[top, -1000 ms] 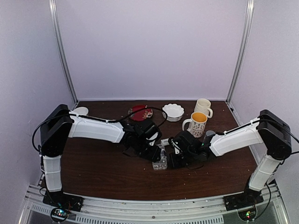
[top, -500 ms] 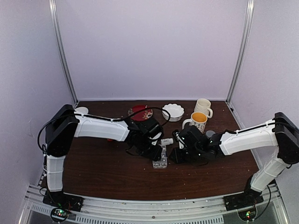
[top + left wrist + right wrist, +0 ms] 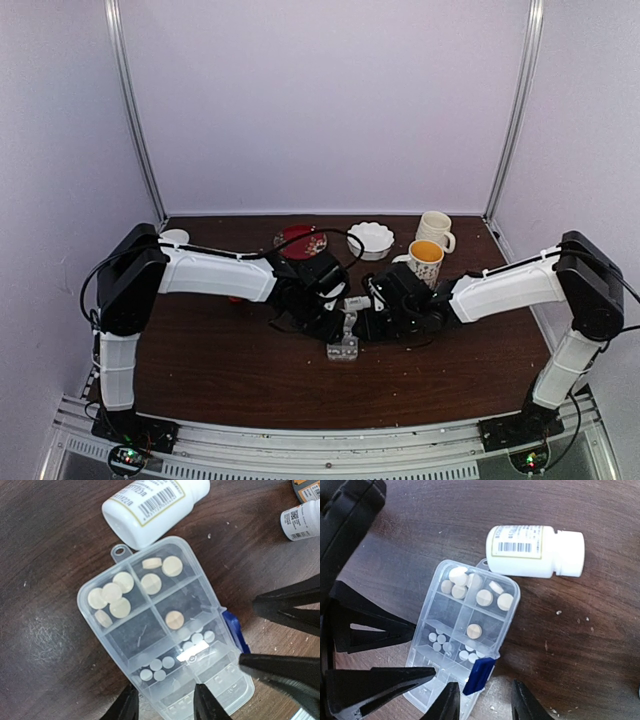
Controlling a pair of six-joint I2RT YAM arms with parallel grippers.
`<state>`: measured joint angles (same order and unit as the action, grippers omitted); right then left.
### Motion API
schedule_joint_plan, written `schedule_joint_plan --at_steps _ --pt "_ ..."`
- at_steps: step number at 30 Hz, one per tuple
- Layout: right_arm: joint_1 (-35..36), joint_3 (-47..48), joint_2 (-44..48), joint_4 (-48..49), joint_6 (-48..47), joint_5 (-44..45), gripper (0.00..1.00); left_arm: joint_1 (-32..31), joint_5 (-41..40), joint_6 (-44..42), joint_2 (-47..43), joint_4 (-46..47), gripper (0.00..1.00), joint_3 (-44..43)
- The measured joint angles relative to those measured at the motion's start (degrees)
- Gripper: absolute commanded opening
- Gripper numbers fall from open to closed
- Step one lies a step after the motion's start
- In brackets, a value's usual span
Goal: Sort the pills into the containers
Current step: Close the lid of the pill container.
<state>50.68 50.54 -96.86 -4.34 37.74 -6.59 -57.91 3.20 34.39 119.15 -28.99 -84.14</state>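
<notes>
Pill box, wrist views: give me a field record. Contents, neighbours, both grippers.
pill box: clear, two rows of cells, lying flat
large tan pills: in three cells at the tab end, one cell holding a single pill
empty cell: next to that single-pill cell
small white pills: in the two cells after those
white bottle: on its side, beside the tab end
blue latch: on the box's long edge, just ahead of the right fingers
left gripper: open, over the box's other end
right gripper: open, holding nothing

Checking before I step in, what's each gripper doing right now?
Left gripper: open over pill box, nothing held.
Right gripper: open, nothing held.
</notes>
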Motion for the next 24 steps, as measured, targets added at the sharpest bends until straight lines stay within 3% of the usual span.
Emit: schedule_joint_plan --at_steps 3,6,14,20,24 --pt "-0.07 1.01 -1.11 0.57 -0.07 -1.03 0.48 0.00 0.02 0.00 0.00 0.00 0.38 0.00" --pt "-0.09 1.49 -1.62 0.96 -0.02 -1.38 0.50 0.00 0.02 0.00 0.00 0.00 0.38 0.00" --pt "-0.48 2.27 -2.84 -1.97 -0.13 1.05 0.17 0.04 0.02 0.00 0.00 0.00 0.38 0.02" --pt "-0.52 0.90 -1.38 -1.40 0.09 2.49 0.09 0.04 0.13 0.00 0.00 0.52 0.37 0.02" --pt "-0.55 0.81 -1.29 -0.85 -0.02 2.49 0.11 0.00 0.39 0.00 0.02 0.59 0.37 0.02"
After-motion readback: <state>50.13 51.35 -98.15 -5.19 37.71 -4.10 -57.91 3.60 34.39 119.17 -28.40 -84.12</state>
